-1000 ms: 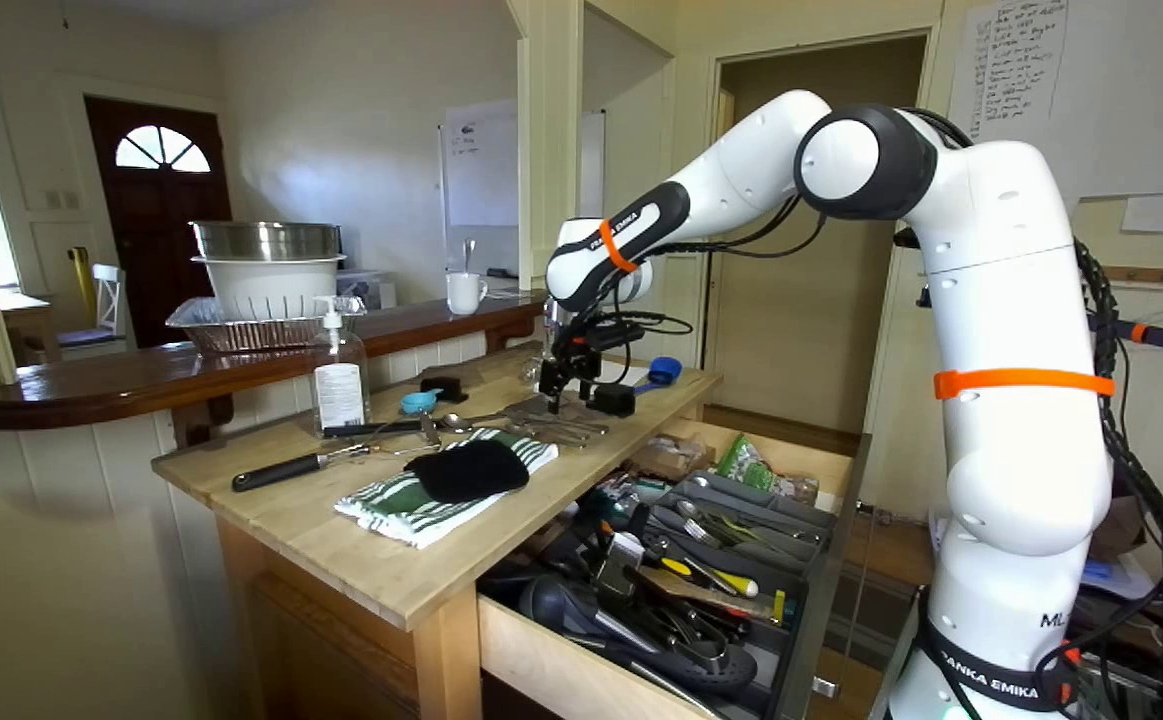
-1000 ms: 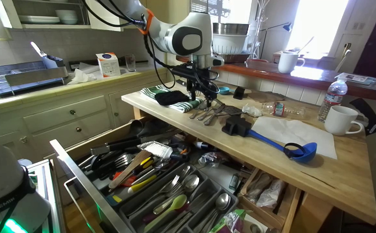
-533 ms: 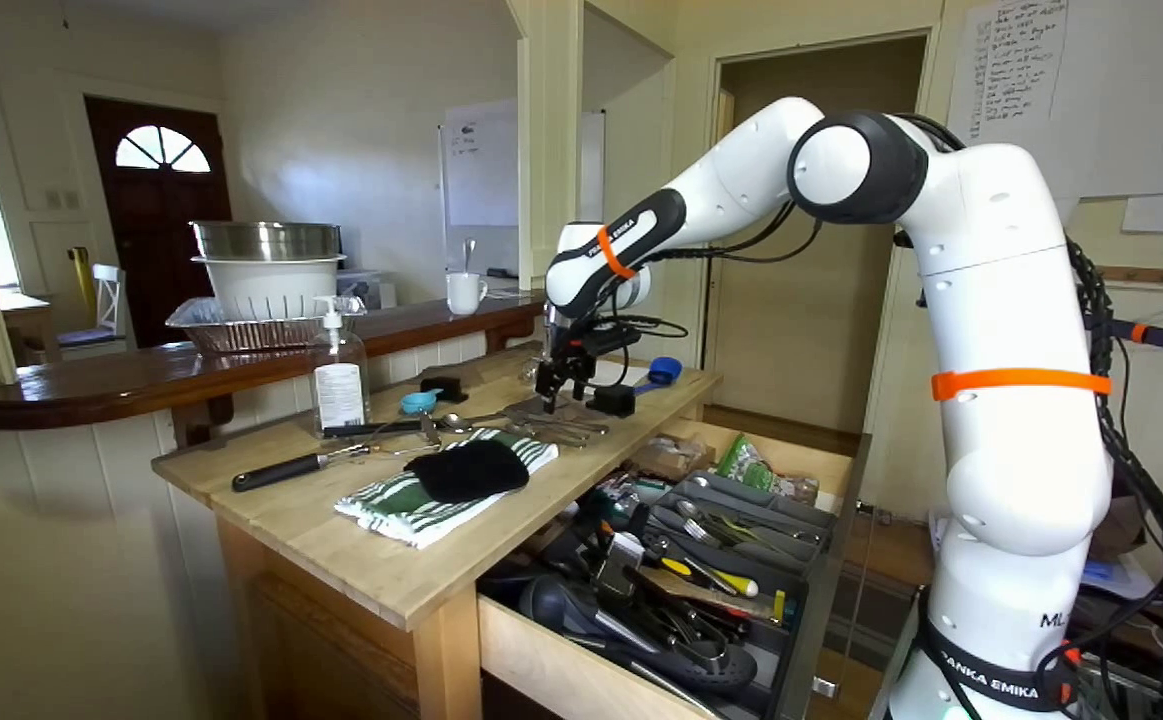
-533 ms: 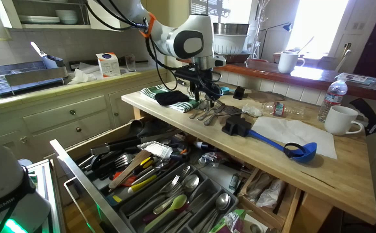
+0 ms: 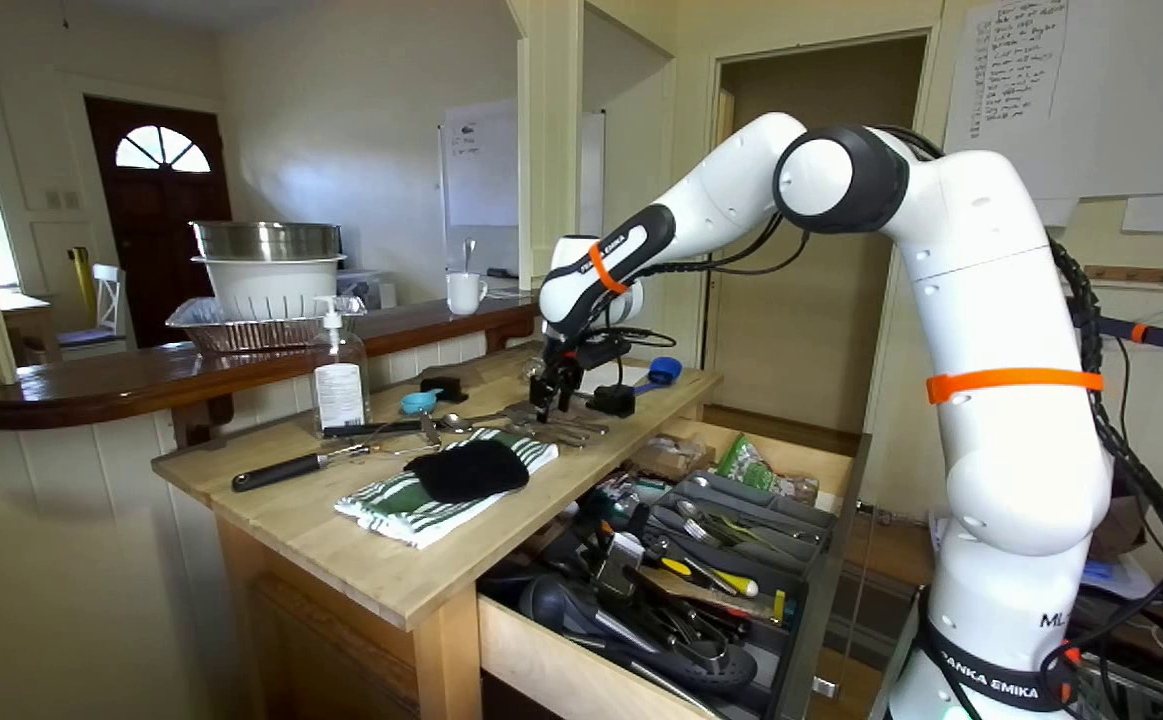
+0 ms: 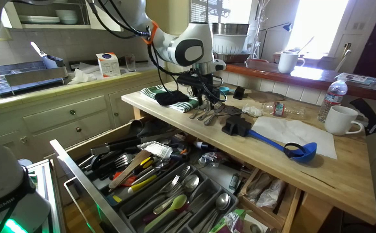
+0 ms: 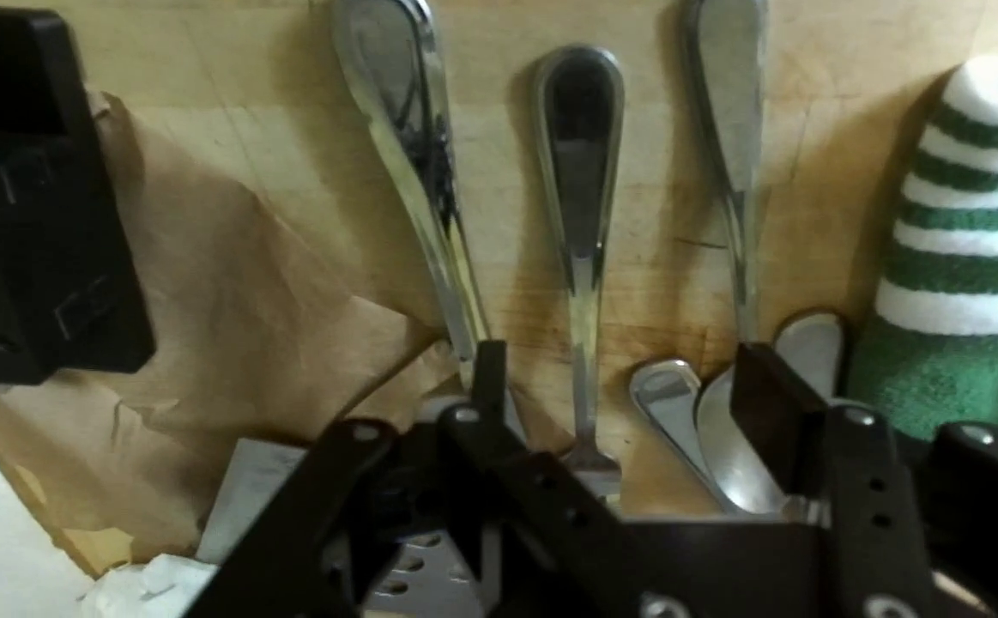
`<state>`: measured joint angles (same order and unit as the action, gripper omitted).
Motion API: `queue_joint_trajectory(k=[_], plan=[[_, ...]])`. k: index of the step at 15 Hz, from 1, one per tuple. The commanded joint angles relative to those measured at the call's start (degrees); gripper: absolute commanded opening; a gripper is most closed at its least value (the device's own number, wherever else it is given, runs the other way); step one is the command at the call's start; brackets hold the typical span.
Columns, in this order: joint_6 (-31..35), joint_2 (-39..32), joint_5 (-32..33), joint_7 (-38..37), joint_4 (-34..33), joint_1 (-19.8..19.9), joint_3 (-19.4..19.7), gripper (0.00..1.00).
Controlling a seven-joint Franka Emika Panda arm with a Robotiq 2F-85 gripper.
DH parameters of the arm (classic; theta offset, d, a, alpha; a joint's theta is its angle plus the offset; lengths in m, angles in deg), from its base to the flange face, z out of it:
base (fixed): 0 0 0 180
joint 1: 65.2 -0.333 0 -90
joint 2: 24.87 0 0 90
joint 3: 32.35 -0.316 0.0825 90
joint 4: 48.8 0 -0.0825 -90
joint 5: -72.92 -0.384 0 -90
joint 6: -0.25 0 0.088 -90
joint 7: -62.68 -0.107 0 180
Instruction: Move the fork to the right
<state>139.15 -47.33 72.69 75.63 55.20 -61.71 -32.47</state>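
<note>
A silver fork (image 7: 583, 257) lies on the wooden table, its handle pointing to the top of the wrist view. Its neck lies between my gripper's fingers, and its tines are mostly hidden behind the gripper. My gripper (image 7: 623, 369) is open and empty, low over the cutlery. The gripper also shows in both exterior views (image 5: 553, 410) (image 6: 206, 106), just above the table top. A second silver handle (image 7: 408, 137) lies left of the fork and passes under the left finger. A third handle (image 7: 730, 103) lies to the right, by the right finger.
A spoon bowl (image 7: 739, 446) and a short handle (image 7: 670, 395) lie under the right finger. A green striped towel (image 7: 966, 283) is at right; a black block (image 7: 44, 206) and brown paper (image 7: 232, 300) are at left. The drawer (image 6: 168, 207) below is open.
My gripper has come down closer to the table and the cutlery, shifting slightly right in an exterior view. The fork and other objects have not visibly moved.
</note>
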Motion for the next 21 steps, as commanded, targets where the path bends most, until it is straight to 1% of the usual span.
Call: queue_joint_trajectory(k=[1, 3, 4, 5, 6, 8, 9, 10, 12, 13, 14, 15, 17, 18, 21], plan=[[3.0, -2.7, -1.3, 2.5, -1.9, 1.1, -1.3, 0.64], [3.8, -3.5, -1.0, 2.6, -2.3, 1.1, -1.4, 0.55], [4.3, -3.7, -1.0, 2.7, -2.3, 1.3, -1.5, 0.56], [4.6, -3.9, -1.3, 2.8, -2.3, 1.5, -1.7, 0.49], [4.8, -4.1, -1.6, 3.1, -2.4, 1.7, -1.9, 0.49], [4.7, -4.3, -1.8, 3.6, -2.6, 2.1, -2.3, 0.38], [4.8, -4.4, -1.8, 3.7, -2.6, 2.1, -2.4, 0.37], [4.8, -4.6, -1.8, 3.7, -2.8, 2.2, -2.5, 0.3], [4.7, -4.7, -1.8, 3.6, -2.9, 2.3, -2.6, 0.3], [4.4, -4.6, -2.0, 3.6, -2.9, 2.3, -2.7, 0.21], [4.5, -4.7, -1.8, 3.5, -2.9, 2.3, -2.6, 0.23], [4.4, -4.7, -2.0, 3.6, -3.0, 2.4, -2.7, 0.2], [4.7, -4.8, -2.0, 3.6, -2.8, 2.5, -2.7, 0.22], [4.9, -4.8, -2.3, 3.9, -2.7, 2.7, -2.9, 0.21], [5.0, -5.0, -2.7, 4.5, -2.7, 3.1, -3.2, 0.27]])
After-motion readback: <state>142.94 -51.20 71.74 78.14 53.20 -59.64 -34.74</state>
